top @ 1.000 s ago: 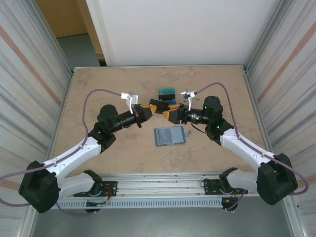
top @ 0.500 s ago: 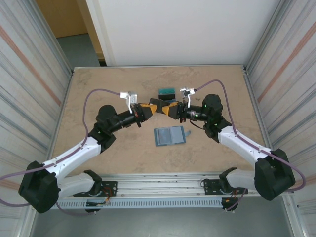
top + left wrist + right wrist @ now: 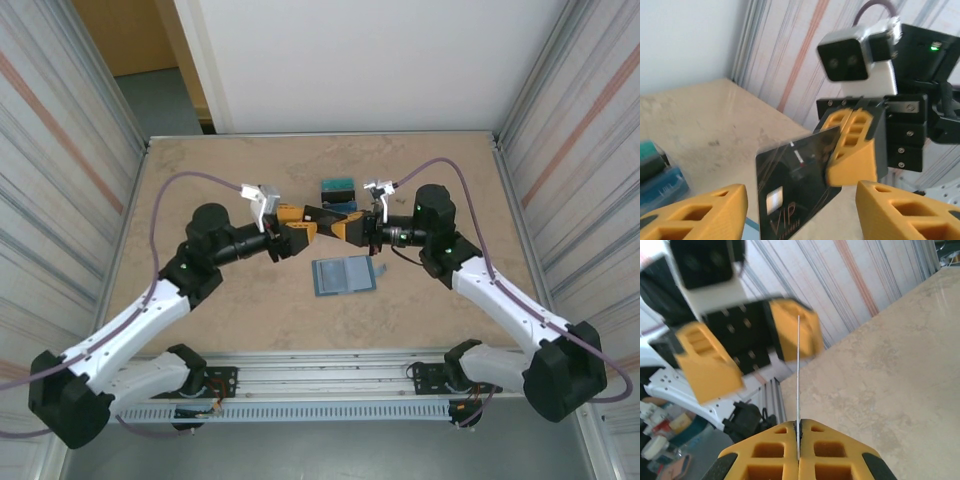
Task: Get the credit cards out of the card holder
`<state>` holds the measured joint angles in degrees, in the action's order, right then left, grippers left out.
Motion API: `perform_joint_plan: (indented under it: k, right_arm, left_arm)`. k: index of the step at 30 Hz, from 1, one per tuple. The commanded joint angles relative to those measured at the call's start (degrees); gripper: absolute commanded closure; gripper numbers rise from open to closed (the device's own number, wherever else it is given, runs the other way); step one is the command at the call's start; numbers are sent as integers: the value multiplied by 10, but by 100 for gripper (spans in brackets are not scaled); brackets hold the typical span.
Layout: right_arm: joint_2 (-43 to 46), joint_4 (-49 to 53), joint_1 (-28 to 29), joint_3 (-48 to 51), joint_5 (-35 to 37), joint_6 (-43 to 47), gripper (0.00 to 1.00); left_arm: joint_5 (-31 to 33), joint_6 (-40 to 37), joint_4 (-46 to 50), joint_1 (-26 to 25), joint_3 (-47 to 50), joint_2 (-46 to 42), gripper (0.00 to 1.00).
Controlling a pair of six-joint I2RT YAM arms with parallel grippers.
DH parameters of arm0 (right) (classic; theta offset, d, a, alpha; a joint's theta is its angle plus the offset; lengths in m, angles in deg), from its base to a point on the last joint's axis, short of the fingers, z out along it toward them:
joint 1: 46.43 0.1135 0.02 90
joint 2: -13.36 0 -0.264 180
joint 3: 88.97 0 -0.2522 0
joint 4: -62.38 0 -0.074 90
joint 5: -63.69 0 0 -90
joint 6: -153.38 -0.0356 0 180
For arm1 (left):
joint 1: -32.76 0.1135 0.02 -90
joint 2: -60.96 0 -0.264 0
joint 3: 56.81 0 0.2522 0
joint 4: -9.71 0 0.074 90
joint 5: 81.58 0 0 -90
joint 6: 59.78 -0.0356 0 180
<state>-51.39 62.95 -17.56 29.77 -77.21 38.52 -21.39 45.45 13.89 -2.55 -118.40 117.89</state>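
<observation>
Got the right gripper (image 3: pixel 338 226) clamped shut on a black card (image 3: pixel 792 190), up in the air over the middle of the table (image 3: pixel 200 180). Glossy face, little chip, "VIP" printed near one end in the left wrist view. Shows up edge-on from the right wrist as nothing but a thin pale line.

Can see the left gripper (image 3: pixel 300 222) nose to nose with the right one, fingers spread wide, the card's free end sitting in the gap. Can't tell if either pad is touching it.

Found the card holder (image 3: pixel 343 274) lying open and flat under the two grippers, toward the near edge, paler grey-blue inside faces up.

Spotted a small row of thick, blocky items, teal, black and blue, out by the middle of the far edge.

Also a tiny bluish sliver (image 3: pixel 381 270) just off the holder's right side, too small to call.
</observation>
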Motion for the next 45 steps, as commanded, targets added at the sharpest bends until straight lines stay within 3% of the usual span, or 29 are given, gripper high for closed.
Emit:
perform_joint_plan:
  k: [1, 10, 19, 33, 36, 39, 45]
  right_arm:
    - [26, 127, 1, -32, -6, 91, 100]
    - [41, 229, 5, -58, -32, 156, 100]
    - [36, 266, 7, -69, -58, 183, 100]
    - [23, 279, 8, -73, -47, 192, 99]
    - [24, 280, 6, -73, -19, 186, 83]
    - [28, 282, -2, -70, 13, 177, 53]
    - [29, 288, -21, -62, 95, 147, 30]
  left_arm:
    - [-32, -157, 178, -1, -85, -13, 35]
    - [-21, -309, 392, -49, -233, 87, 34]
    - [-49, -348, 454, -60, -314, 183, 39]
    - [-101, -368, 470, -57, -335, 226, 92]
    - [-94, -373, 452, -51, -325, 227, 100]
    - [-91, -375, 409, -32, -302, 223, 100]
    - [-65, -395, 295, 7, -265, 232, 100]
